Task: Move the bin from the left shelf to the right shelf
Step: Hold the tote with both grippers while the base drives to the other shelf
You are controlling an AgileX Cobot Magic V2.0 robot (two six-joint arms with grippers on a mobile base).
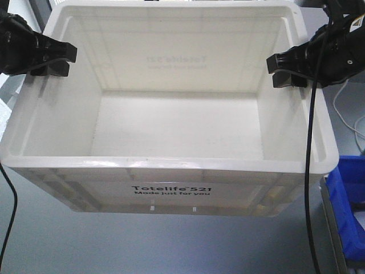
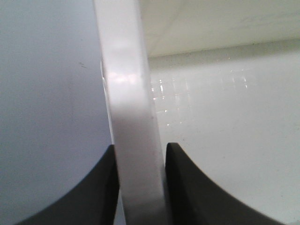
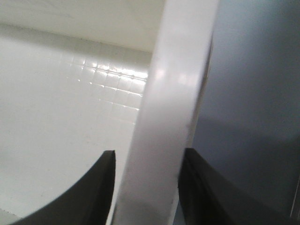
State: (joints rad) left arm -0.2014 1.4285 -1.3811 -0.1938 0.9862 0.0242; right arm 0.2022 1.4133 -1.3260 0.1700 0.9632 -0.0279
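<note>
Exterior front-facing view: the left gripper point(image 1: 57, 61) is closed on the left rim of the bin point(image 1: 171, 166), and the right gripper point(image 1: 280, 70) on its right rim. In both wrist views the rim is seen pinched between black fingers point(image 2: 187, 187). The bin is centred and upright, printed front near, against a grey surface point(image 1: 57, 240); a blue bin point(image 1: 351, 211) lies at near right.

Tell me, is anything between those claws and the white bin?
Nothing visible. The left gripper and right gripper each have the rim of the bin clamped between their fingers, one on each side wall.
</note>
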